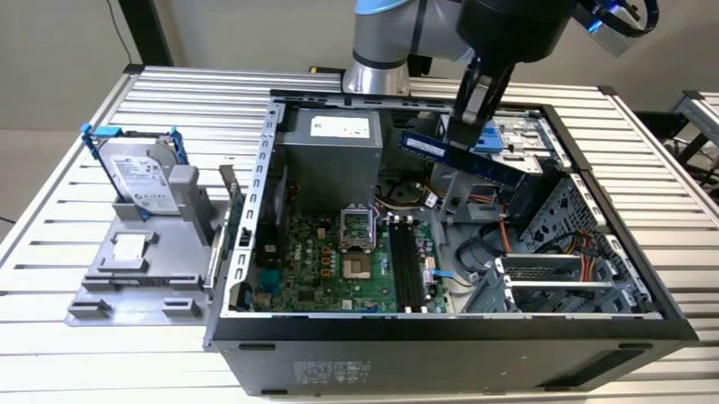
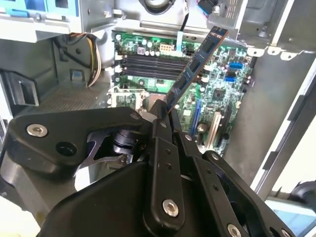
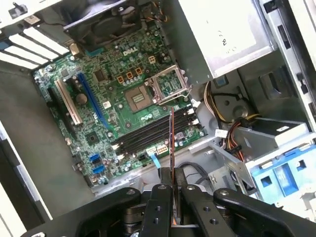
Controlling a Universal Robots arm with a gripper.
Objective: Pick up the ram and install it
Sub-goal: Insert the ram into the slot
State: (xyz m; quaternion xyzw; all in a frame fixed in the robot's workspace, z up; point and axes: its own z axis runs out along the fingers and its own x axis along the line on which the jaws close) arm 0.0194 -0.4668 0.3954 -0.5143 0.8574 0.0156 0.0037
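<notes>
Exterior view: my gripper (image 1: 463, 126) hangs above the open computer case (image 1: 450, 349), over its far right part as the exterior view has it.
Gripper state: fingers drawn in to a thin gap, clamped on the flat faces of the ram (image 1: 460, 160).
Ram, position: in the air and tilted, clear of everything but my fingers; well apart from the slots (image 1: 407, 265), which lie nearer and lower in the case.
Ram, wrist views: in both wrist views it juts out from my gripper (image 2: 162, 111) (image 3: 171, 173) over the motherboard (image 3: 123, 98); in the first wrist view it is nearly edge-on.
Step in hand (my judgement): carrying the held stick to the slots, with seating not yet begun.
Doing it well (my judgement): bring the stick's long edge level and parallel with one slot, match the notch, and keep the grip square so it cannot twist. Push straight and evenly, and stay clear of the cables (image 1: 500, 231).
Case, contents: motherboard with its long black slots, which look vacant; grey power supply (image 1: 326, 143) at the far side; cables and a metal drive cage (image 1: 551, 273) on the exterior view's right.
Grey stand (image 1: 135, 261), contents: hard drive (image 1: 146, 181) in a blue-handled frame, standing on edge, outside the case on the exterior view's left.
</notes>
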